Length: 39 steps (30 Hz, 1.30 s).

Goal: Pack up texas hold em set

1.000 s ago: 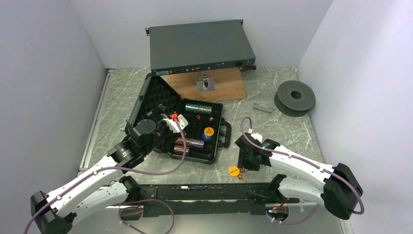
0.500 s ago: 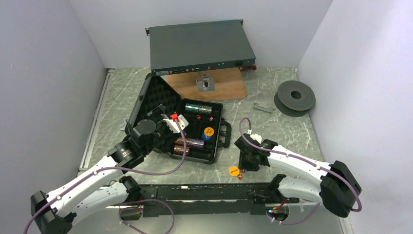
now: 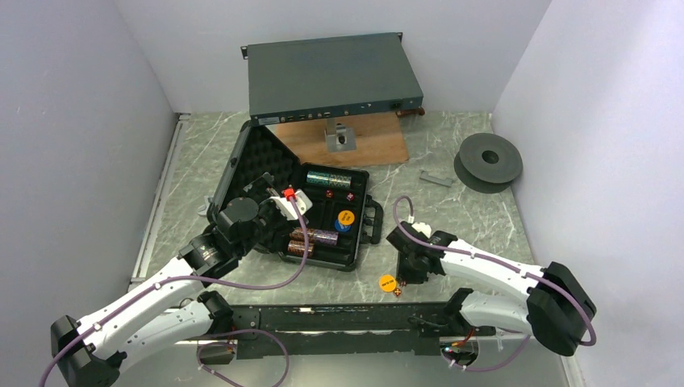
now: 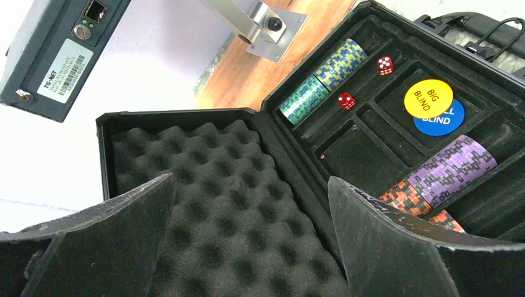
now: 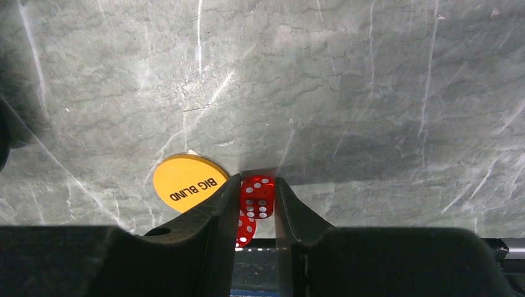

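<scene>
Grey marbled table (image 3: pixel 484 218), plain white walls on three sides. Landmark: the black case (image 3: pixel 359 242), lying open mid-table with its foam lid (image 4: pixel 216 204) thrown back to the left.

Change noted: the right gripper (image 5: pixel 257 185), down on the table off the case's near right corner, has drawn its jaws in over the last second. They now stand clamped on a red die (image 5: pixel 258 197), one pad on each side. A second die (image 5: pixel 245 230) lies touching the first on its near side, partly under the left-hand pad. A loose yellow disc (image 5: pixel 186 182), marked BIG BLIND, sits just beside the same pad.

Judgement: the die is taken and ready to be carried to the case. The second die and the disc are left to collect, so packing is part done.

Left gripper (image 4: pixel 251 181): jaws wide apart, holding nothing, poised over the lid.

Already in the case: green chip stack (image 4: pixel 322 80), purple and orange chip stack (image 4: pixel 442 176), two packed dice (image 4: pixel 385 64), packed yellow disc (image 4: pixel 428 98) on a blue disc (image 4: pixel 439 119).

Beyond the case: rack unit (image 3: pixel 331 76), wooden board (image 3: pixel 371 149), metal bracket (image 3: pixel 341 139). Well right of the case: dark spool (image 3: pixel 488 165).

Obstruction: the left arm hangs over the case's left half; the second die may be dragged on lifting.
</scene>
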Each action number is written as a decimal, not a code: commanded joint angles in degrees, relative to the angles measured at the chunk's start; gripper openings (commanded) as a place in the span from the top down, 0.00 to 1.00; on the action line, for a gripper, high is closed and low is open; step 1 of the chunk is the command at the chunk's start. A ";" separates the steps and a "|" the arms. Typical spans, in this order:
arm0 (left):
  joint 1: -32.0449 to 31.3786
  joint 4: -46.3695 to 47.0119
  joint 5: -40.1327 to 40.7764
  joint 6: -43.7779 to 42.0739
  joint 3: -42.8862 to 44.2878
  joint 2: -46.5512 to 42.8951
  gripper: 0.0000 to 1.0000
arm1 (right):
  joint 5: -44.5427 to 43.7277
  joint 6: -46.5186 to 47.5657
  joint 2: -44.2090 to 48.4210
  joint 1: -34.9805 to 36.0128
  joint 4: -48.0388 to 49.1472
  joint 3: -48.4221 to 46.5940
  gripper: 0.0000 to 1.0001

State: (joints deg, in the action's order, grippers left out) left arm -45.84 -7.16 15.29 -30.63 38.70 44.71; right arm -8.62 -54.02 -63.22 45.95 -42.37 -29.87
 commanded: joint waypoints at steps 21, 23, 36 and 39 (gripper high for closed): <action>-0.29 0.73 -1.12 -0.39 1.56 -1.35 0.01 | -5.47 6.52 -0.02 0.63 -2.62 -11.65 1.00; -0.38 0.70 -1.10 -0.44 1.47 -1.30 0.01 | -6.05 7.78 -1.15 0.56 -2.26 -14.27 1.00; -0.73 0.93 -0.59 -0.57 1.36 -0.99 0.01 | -0.79 12.62 -10.16 0.55 6.82 -25.96 1.00; -0.74 0.78 -0.63 -0.61 1.42 -1.16 0.01 | 1.35 12.37 -12.90 0.54 10.20 -27.78 1.00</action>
State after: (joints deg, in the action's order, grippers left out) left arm -46.24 -7.16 14.87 -30.83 38.70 44.34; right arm -10.26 -42.50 -73.69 46.28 -38.46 -53.74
